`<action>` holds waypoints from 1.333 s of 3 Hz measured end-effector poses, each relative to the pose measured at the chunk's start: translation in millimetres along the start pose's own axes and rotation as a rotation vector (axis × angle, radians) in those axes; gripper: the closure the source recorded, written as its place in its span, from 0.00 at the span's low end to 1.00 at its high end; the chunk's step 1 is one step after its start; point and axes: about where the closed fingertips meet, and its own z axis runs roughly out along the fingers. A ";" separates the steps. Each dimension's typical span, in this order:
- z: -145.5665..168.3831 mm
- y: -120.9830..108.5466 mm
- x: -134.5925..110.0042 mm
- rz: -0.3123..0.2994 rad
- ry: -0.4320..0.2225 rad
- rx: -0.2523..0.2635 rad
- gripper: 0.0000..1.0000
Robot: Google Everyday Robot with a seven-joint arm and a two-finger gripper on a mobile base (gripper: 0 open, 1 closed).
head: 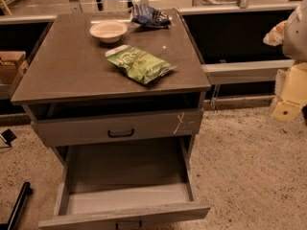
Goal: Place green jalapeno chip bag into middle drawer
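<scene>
Toward the front-right corner of the counter (57,75), the green jalapeno chip bag (140,63) looks light, crinkly, slippery; an end seam suits pinching. Off the right edge hangs the tool (290,92); its fingers are apart.

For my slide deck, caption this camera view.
Green jalapeno chip bag lies on the cabinet top, the middle drawer open below, the gripper off at the right edge.

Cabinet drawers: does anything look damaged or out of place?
Yes: a pale scratch marks the front of the shallow drawer, near its right end. The gripper hangs at the right edge, away from the cabinet.
</scene>
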 end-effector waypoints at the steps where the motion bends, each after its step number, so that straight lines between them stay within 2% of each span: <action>1: -0.3 -0.4 -0.7 -0.001 -0.002 0.002 0.00; 2: 10.7 -26.7 -43.0 -0.046 -0.100 0.018 0.00; 3: 31.1 -62.2 -126.5 -0.121 -0.176 0.033 0.00; 4: 79.2 -89.8 -210.0 -0.166 -0.187 0.017 0.00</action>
